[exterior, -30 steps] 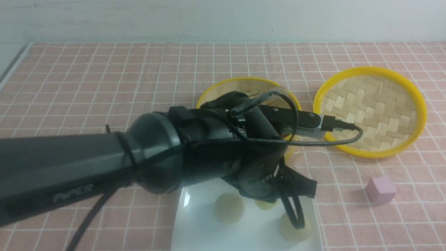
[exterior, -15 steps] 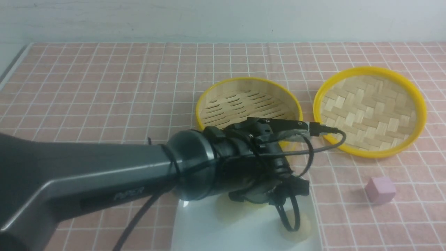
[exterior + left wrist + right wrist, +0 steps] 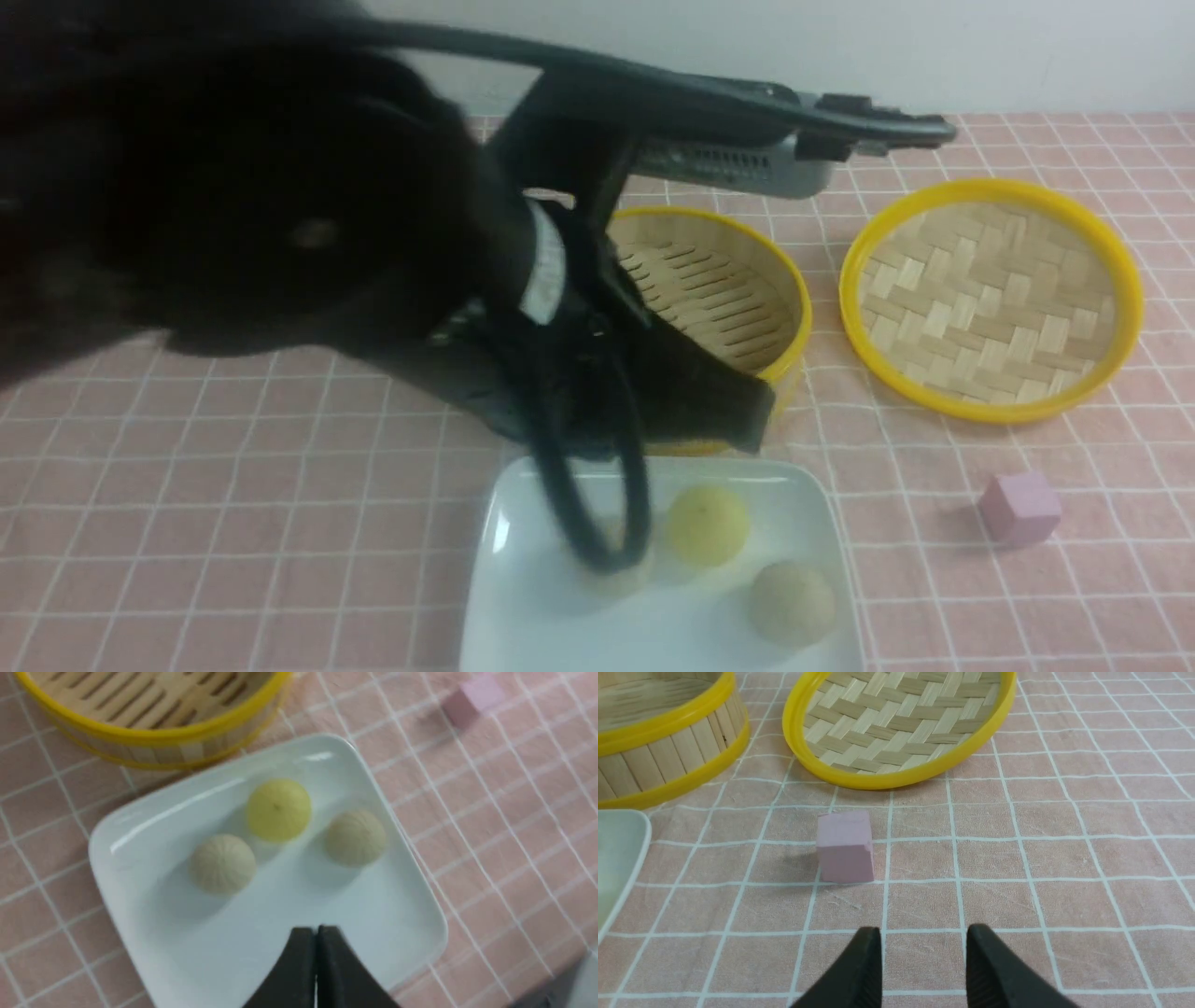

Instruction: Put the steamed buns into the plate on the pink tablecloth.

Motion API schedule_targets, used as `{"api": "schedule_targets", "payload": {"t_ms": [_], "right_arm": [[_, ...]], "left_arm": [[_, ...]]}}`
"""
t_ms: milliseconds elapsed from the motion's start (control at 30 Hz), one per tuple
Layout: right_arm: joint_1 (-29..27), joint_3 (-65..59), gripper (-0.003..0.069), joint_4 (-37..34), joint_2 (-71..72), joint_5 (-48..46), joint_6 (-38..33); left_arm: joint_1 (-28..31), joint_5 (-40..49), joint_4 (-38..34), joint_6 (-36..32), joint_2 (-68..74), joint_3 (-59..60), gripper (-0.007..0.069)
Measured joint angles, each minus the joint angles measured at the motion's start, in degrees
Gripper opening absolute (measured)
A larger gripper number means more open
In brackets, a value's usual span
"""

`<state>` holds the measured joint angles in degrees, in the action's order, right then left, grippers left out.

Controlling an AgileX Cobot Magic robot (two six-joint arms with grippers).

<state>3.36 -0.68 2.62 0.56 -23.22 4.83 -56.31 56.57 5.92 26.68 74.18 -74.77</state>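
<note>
prob done tbh | L grip [image 3: 315, 931] pinched together, nothing in it, above plate [image 3: 523, 635] | all 3 buns [image 3: 279, 810] on plate, L arm nearer | next prob just draw back clear, away from plate imo

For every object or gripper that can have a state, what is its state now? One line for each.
Left gripper: shut, nothing between the fingertips
Right gripper: open, empty
Yellow bun: resting on the plate
Two beige buns: resting on the plate
Plate: flat on the cloth, holding three buns
Steamer basket: uncovered
Bamboo lid: off the basket, lying beside it
</note>
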Motion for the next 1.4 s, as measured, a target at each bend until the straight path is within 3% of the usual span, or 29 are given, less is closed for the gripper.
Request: {"api": "schedule_targets", "payload": {"t_ms": [133, 333, 667, 833, 1067, 1200, 1333, 1400], "right_arm": [[0.0, 0.0, 0.024, 0.0, 0.0, 0.0, 0.0], [0.0, 0.0, 0.024, 0.0, 0.0, 0.0, 0.0], [0.0, 0.0, 0.024, 0.0, 0.0, 0.0, 0.0], [0.0, 0.0, 0.024, 0.0, 0.0, 0.0, 0.0], [0.0, 0.0, 0.024, 0.0, 0.0, 0.0, 0.0], [0.0, 0.0, 0.024, 0.0, 0.0, 0.0, 0.0], [0.0, 0.0, 0.024, 0.0, 0.0, 0.0, 0.0], [0.0, 0.0, 0.024, 0.0, 0.0, 0.0, 0.0]], "left_arm": [[0.0, -6.7, -9.8, -7.9, -8.6, 9.2, -0.0001], [0.0, -16.8, -14.0, -9.6, -12.6, 18.7, -0.0001], [0.0, -16.9, -13.5, -9.8, -12.9, 20.5, 0.0009], [0.0, -17.5, -7.2, -9.8, -14.2, 21.6, 0.0014], [0.8, -28.5, -1.6, -9.6, -29.2, 36.1, 0.002], [6.0, -35.1, -2.4, -9.6, -38.7, 43.9, 0.0022], [19.5, -39.3, -3.9, -12.8, -52.2, 54.4, 0.0025], [23.5, -39.5, -3.7, -13.9, -54.8, 57.1, 0.0027]]}}
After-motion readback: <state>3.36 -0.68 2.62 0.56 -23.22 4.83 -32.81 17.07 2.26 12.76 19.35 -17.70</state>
